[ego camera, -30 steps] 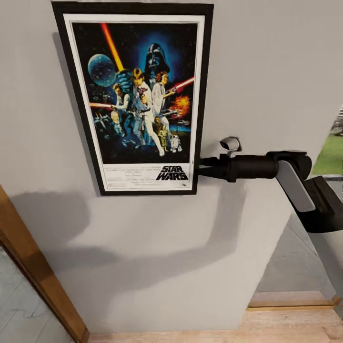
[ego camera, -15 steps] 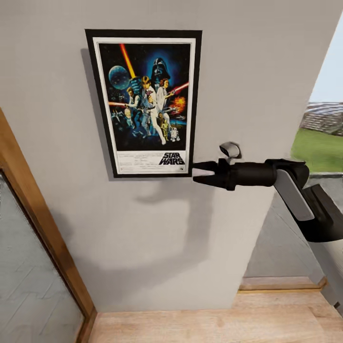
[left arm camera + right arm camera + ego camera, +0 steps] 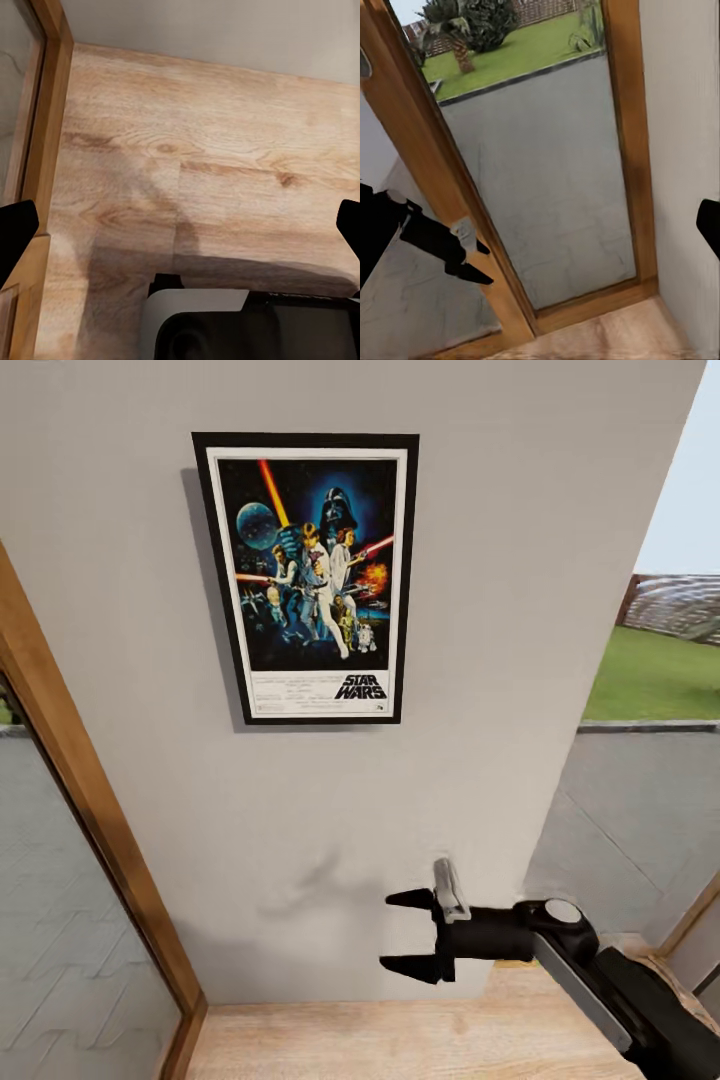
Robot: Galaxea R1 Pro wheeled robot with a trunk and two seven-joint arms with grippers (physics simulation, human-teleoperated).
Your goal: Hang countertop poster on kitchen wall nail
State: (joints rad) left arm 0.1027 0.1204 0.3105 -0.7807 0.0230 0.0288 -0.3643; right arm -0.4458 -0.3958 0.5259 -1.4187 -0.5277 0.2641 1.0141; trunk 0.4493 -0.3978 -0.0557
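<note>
Head view: the black-framed, white-bordered Star Wars poster [image 3: 309,576] hangs flat on the plain light-grey wall [image 3: 520,510], well apart at eleven o'clock from the right gripper [image 3: 408,933], whose black jaws gape empty. The left gripper's [image 3: 180,225] fingertips stand wide apart above the pale wooden floor [image 3: 225,135].

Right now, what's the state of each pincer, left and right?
Right pincer: open, empty, below the poster that is up on the wall.
Left pincer: open, empty, over the wooden floor.
</note>
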